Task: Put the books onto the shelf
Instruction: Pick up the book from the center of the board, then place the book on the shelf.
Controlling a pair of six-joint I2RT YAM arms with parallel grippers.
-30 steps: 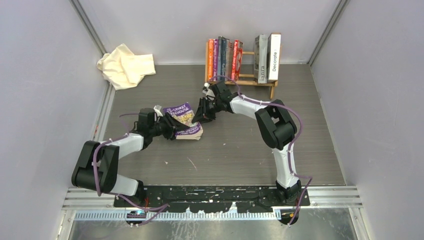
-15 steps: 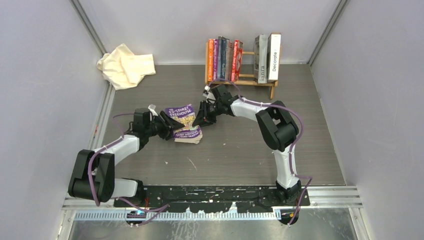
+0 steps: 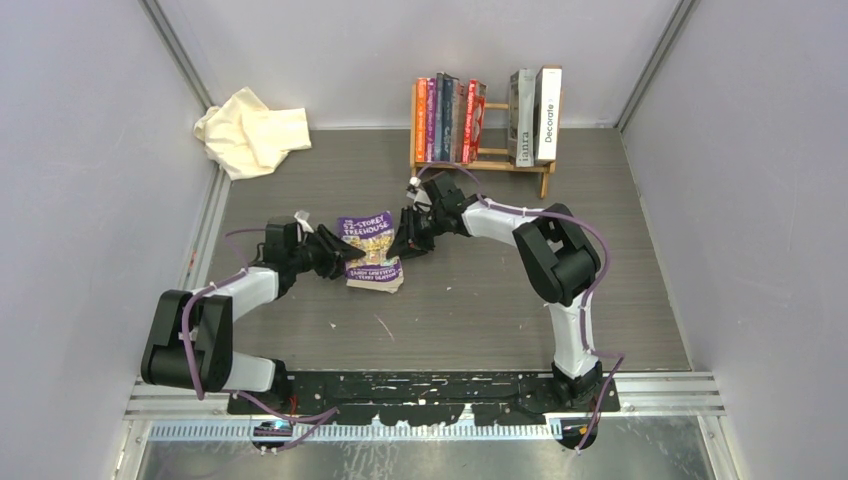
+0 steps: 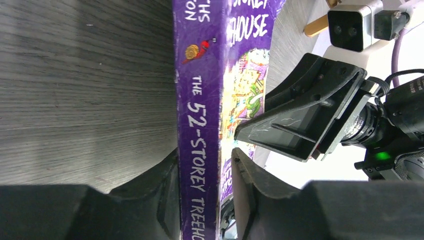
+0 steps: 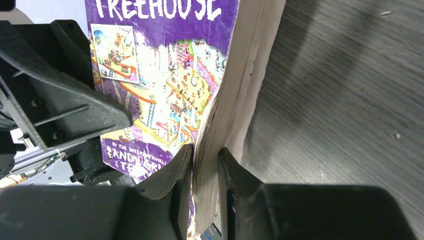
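Purple book point(image 3: 371, 243), "52-Storey Treehouse" cover: left hand point(image 4: 202, 196) clamps spine, right hand point(image 5: 205, 186) clamps page edge.

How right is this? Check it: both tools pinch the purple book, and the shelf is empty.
Wrong on the shelf: it holds several books, as the top view shows. The left tool and right tool do pinch the purple book.
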